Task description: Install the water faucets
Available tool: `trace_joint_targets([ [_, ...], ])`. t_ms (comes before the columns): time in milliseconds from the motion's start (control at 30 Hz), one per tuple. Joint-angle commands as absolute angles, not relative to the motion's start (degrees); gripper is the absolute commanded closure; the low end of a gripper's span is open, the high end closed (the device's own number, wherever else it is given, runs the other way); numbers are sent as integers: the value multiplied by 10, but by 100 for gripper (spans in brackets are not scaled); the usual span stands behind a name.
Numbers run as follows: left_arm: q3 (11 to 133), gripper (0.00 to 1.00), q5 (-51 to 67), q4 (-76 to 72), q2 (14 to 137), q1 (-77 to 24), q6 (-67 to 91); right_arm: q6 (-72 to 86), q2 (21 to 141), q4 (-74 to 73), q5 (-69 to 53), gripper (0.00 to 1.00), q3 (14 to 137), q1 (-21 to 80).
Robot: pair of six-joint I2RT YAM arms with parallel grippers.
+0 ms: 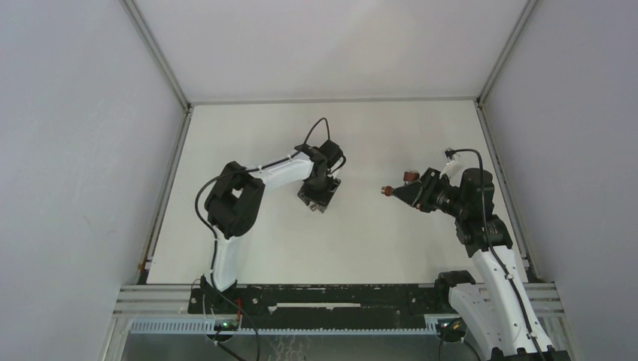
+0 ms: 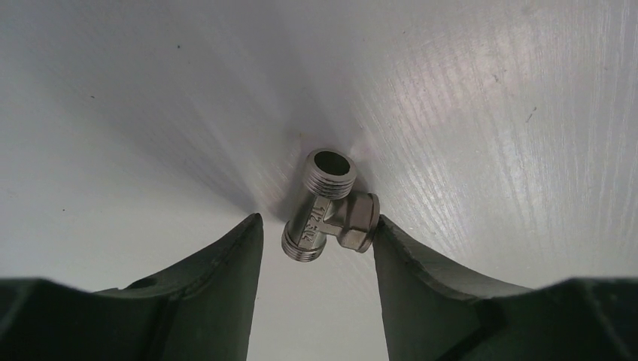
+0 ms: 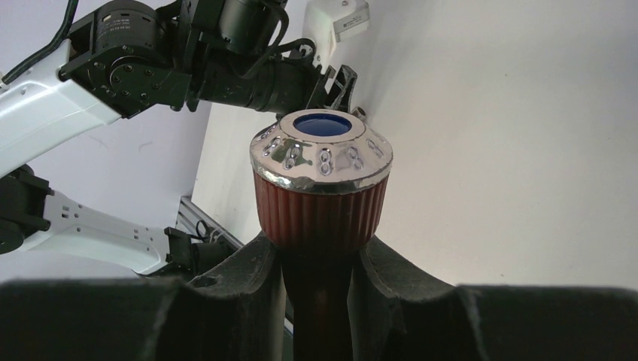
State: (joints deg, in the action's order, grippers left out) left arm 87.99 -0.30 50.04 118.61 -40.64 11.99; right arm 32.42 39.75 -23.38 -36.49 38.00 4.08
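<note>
Top view, my left gripper (image 1: pixel 320 197): pointed down at the table (image 1: pixel 248 248); from up here I cannot tell how its jaws stand
Top view, my right gripper (image 1: pixel 399 192): lifted off the table, well apart from the left one, with the reddish-brown faucet (image 1: pixel 387 191) sticking out toward my left arm (image 1: pixel 271 171)
Top view, risk: I judge the parts must meet in the air, and a poor line-up could cross the threads or knock the faucet askew
Top view, writing: none I can read

Left wrist, fitting (image 2: pixel 328 210): silvery T-shaped threaded piece lying on the table between my fingers
Left wrist, jaws: apart; the finger on the right of this view (image 2: pixel 421 271) touches the side branch, the other (image 2: pixel 218 278) stands off with a gap
Left wrist, risk: contact is on one side only, so closing could shove or spin the round metal on the smooth table, or squeeze it out
Left wrist, writing: stamped sideways on the body; it looks like "1/2" and "3/4", though I am not sure

Right wrist, jaws: clamped on the faucet's stem just below the knob (image 3: pixel 320 188)
Right wrist, knob: ribbed reddish-brown, chrome cap, blue disc on top
Right wrist, risk: the grip is on a narrow stem, so a twisting load while screwing could turn it in my pads
Right wrist, writing: a white label (image 3: pixel 344 19) on the left arm has print too small to read
</note>
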Motion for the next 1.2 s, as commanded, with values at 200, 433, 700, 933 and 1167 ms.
trace_joint_targets([
  [200,888,58,-30,485,1185,-392,147,315,385,-220,-367,100,407,37],
  [433,929,66,-250,536,1160,-376,193,310,383,-226,-366,100,407,36],
  [700,1043,65,-523,660,1229,-375,245,312,383,-225,-367,100,407,35],
  [933,1135,65,-617,774,1325,-375,289,311,383,-225,-368,100,407,34],
  [1167,1133,65,-640,809,1356,-375,308,314,388,-221,-371,100,407,33],
])
